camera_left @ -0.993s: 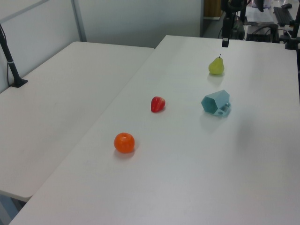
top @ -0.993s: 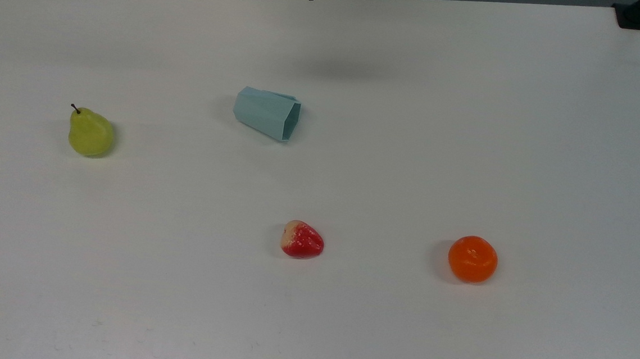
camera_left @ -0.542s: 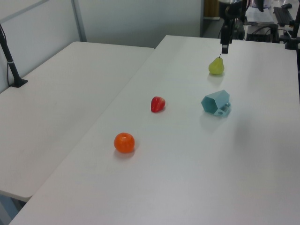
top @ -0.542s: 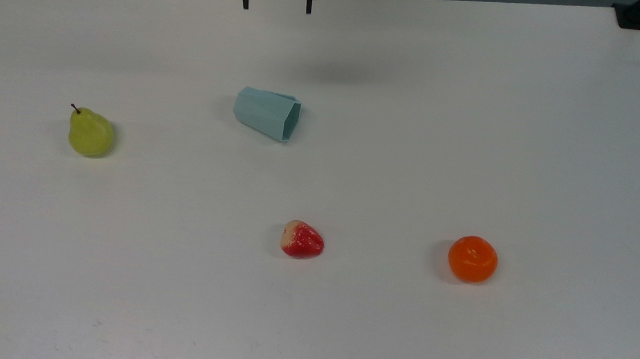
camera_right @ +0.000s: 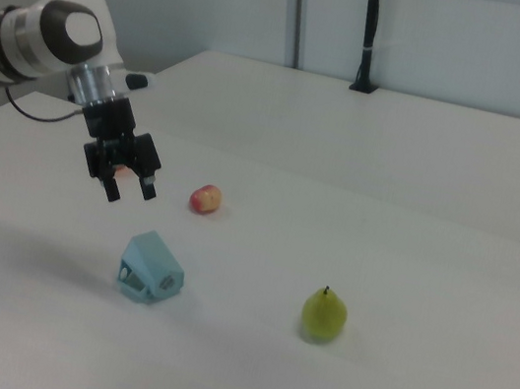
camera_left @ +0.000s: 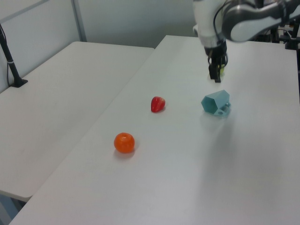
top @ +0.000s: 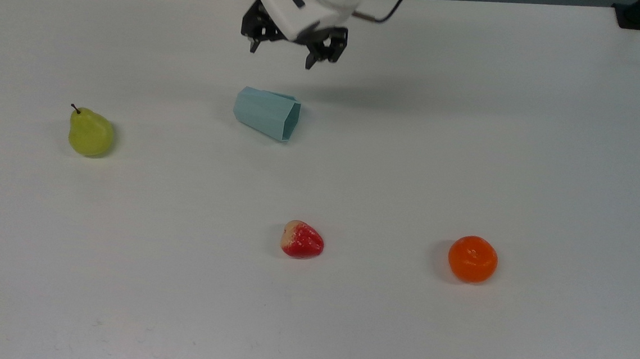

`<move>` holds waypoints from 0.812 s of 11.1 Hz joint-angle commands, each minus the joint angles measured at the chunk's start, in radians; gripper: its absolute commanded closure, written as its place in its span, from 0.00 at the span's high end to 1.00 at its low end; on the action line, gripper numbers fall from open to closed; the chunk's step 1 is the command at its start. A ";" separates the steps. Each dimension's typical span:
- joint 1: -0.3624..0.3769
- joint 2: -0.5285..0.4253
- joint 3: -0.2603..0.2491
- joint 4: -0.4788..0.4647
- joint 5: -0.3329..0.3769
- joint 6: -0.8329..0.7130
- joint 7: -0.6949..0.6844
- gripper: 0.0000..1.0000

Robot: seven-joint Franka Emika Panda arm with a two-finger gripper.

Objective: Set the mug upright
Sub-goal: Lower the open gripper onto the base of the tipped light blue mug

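The pale blue faceted mug (top: 266, 113) lies on its side on the white table (top: 470, 128), its mouth toward the top view's right. The mug (camera_left: 215, 102) shows its open mouth in the left view, and the mug (camera_right: 152, 269) rests tipped over in the right view. My gripper (top: 281, 56) hangs open in the air above and behind the mug, with nothing between its fingers. The gripper (camera_right: 130, 191) is well above the mug in the right view, and the gripper (camera_left: 216, 75) points down in the left view.
A green pear (top: 90, 132) lies at the top view's left. A red strawberry (top: 302, 240) and an orange (top: 472, 259) sit nearer the front. A second white table (camera_left: 61, 98) adjoins in the left view. A black post base (top: 634, 15) stands at the far right corner.
The arm has come in from the table's far edge and lowered toward the mug, so the whole gripper now shows. The mug and fruits have not moved.
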 commanded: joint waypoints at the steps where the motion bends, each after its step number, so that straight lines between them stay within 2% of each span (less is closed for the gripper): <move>1: 0.054 0.120 -0.007 0.005 -0.091 0.014 0.159 1.00; 5: 0.059 0.191 0.002 0.012 -0.096 0.135 0.293 1.00; 7: 0.051 0.202 0.000 0.011 -0.099 0.126 0.290 1.00; 9: 0.033 0.218 0.000 0.009 -0.134 0.097 0.289 1.00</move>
